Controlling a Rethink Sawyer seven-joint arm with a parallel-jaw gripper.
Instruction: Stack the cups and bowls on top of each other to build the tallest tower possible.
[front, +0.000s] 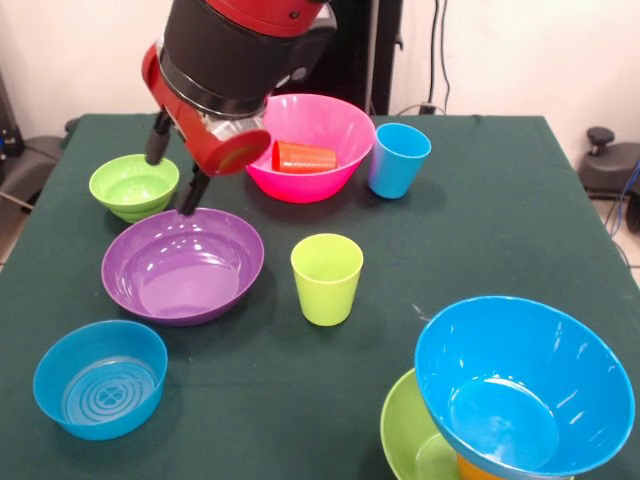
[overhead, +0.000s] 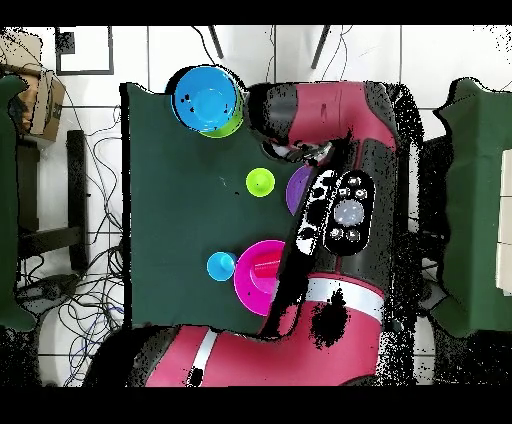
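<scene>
My gripper is open and empty, hanging high over the front edge of the large purple bowl. The red cup lies on its side in the large pink bowl. The light blue cup stands right of the pink bowl. The lime green cup stands mid-table. The small blue bowl sits front left. The tower stands front right: large blue bowl tilted on the orange cup inside the large lime green bowl.
In the overhead view the arm hides the gripper and part of the purple bowl. The tower, the green cup, the pink bowl and the light blue cup show. The dark green table ends close to the tower.
</scene>
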